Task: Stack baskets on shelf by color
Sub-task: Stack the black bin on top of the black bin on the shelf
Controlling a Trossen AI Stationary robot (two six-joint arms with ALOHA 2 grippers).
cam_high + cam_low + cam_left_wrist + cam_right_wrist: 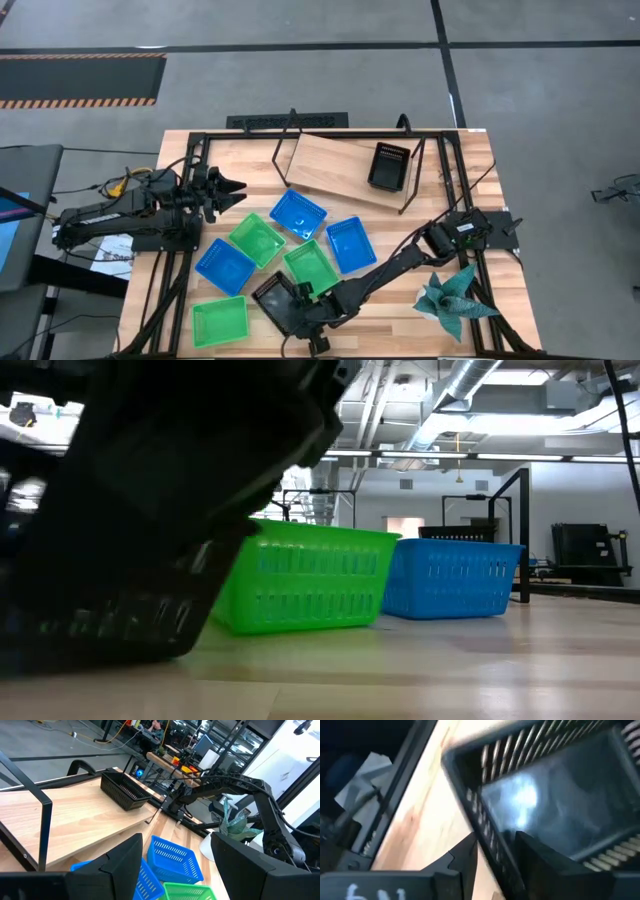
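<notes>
Six coloured baskets lie on the table: blue ones and green ones. One black basket stands on the wooden shelf. A second black basket is near the table's near edge, where my right gripper is closing on it. My left gripper hangs open over the table's left side, touching nothing. No third black basket shows. My right gripper has the black basket's side wall between its fingers, one finger inside the basket and one outside. It reaches in from the table's right side, slanting down. The basket is tilted, its lower edge at the tabletop.
A teal folded-paper plant stands at the table's near right corner beside my right arm. The shelf's black wire legs rise at the far side. The shelf board left of its black basket is bare. Cables and a black frame run along the table's left edge.
</notes>
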